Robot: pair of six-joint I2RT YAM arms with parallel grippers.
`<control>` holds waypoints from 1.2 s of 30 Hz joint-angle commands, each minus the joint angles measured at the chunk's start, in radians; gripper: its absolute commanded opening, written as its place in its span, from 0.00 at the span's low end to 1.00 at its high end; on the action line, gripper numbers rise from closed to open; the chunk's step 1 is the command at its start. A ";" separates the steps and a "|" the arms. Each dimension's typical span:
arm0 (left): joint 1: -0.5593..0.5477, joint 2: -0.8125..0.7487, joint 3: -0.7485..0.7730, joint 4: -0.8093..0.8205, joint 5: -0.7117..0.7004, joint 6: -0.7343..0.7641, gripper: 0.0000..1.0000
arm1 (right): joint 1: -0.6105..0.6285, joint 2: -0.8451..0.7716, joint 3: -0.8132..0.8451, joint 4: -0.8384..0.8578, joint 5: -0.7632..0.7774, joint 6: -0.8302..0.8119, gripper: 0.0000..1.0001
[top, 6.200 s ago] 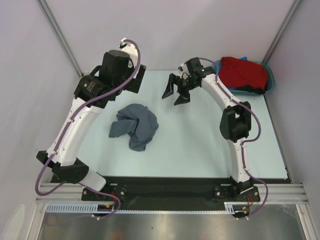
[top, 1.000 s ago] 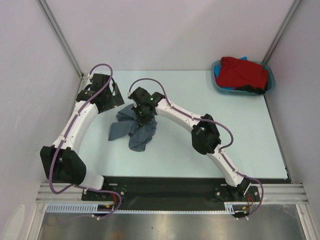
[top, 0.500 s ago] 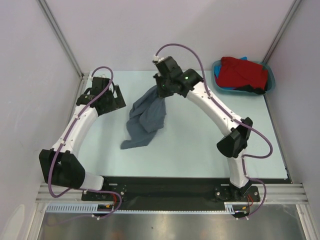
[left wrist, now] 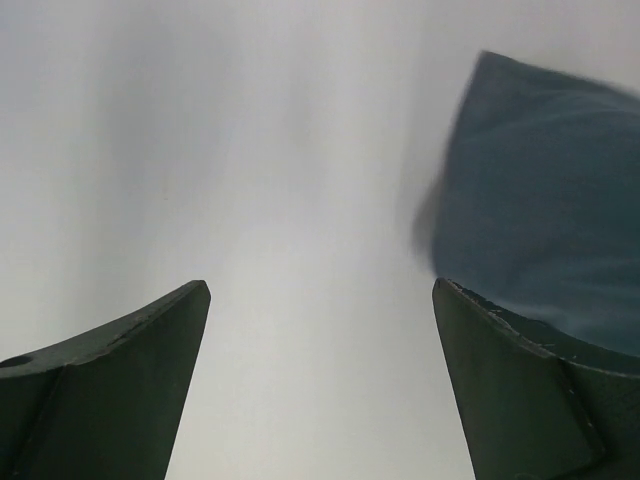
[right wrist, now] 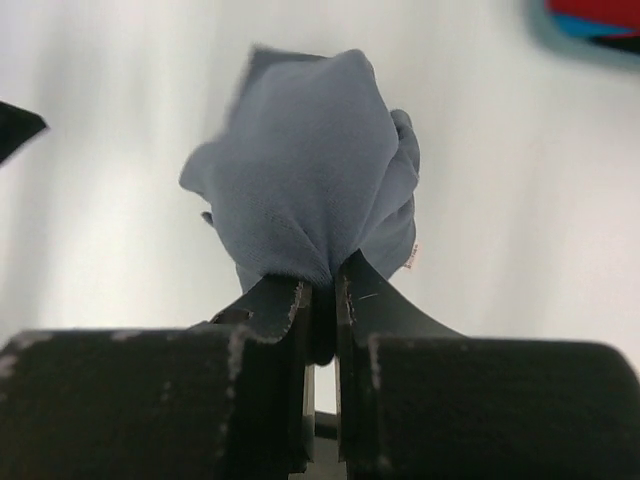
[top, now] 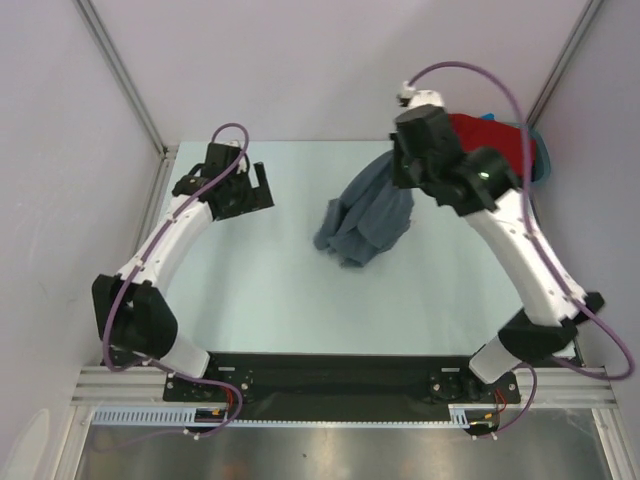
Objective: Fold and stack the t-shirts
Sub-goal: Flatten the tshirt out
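Right gripper (right wrist: 320, 292) was pinched hard on a bunched fold of the slate-grey t-shirt (top: 365, 218), jaws almost meeting with cloth squeezed between them. From the top view I noted the shirt hanging below that gripper in a crumpled drape, just left of the teal tub (top: 541, 160) and near it. I could not tell whether its lower end touched the table (top: 300, 290). The red t-shirt (top: 478, 134) lay heaped inside the tub, partly hidden behind the right arm; the right wrist view showed a strip of blue cloth beside it. Left gripper (top: 250, 190) sat well to the left of the tub, beyond the grey shirt and apart from it, fingers (left wrist: 130, 350) spread wide and holding nothing.
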 commanded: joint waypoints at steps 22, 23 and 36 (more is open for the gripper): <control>-0.146 0.139 0.181 -0.058 0.082 0.021 1.00 | -0.059 0.016 -0.148 0.069 -0.338 0.122 0.00; -0.146 0.124 0.176 -0.059 0.076 0.005 1.00 | -0.053 0.130 -0.062 0.051 -0.414 0.115 0.00; -0.118 -0.040 0.064 -0.085 -0.056 -0.094 1.00 | -0.107 0.409 0.193 0.048 -0.387 0.006 1.00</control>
